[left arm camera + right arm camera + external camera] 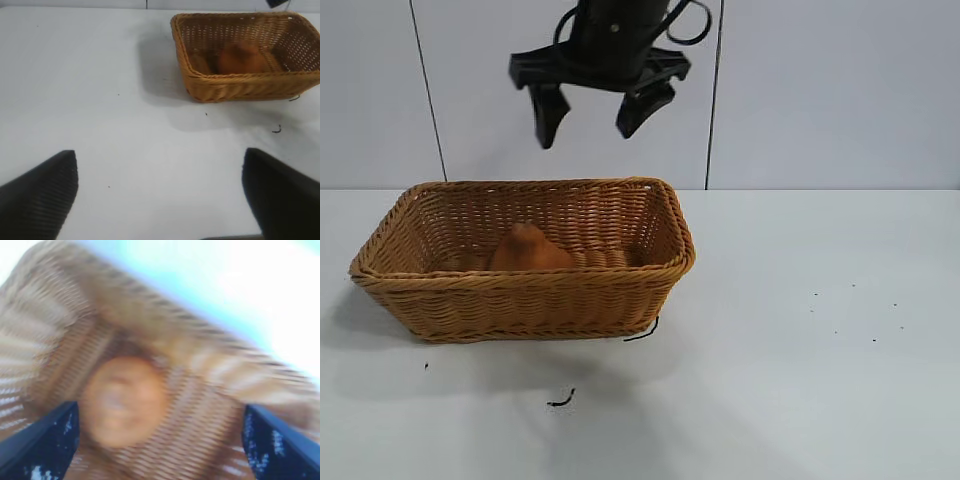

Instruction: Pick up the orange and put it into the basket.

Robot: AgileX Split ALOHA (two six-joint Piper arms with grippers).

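Surface (840, 400): white, carries the basket; well below the right end effector, with a few dark specks and scraps lying on it.
Basket (525, 290): woven wicker, rectangular, long axis running side to side in the exterior view; directly beneath the right end effector, apart from it.
Orange (528, 252): inside the basket, resting on its floor toward the left of centre; below the right end effector and slightly to its left, stem nub up; nothing touches it.
Right end effector (592, 118): hangs above the basket, fingers pointing down and spread wide, empty; nearer arm by far.
Left end effector (160, 195): well apart from the basket, high over the near edge of the surface, fingers spread, empty; idle.
Judgement: the orange already lies in the basket, so what remains is only to draw the right arm clear.
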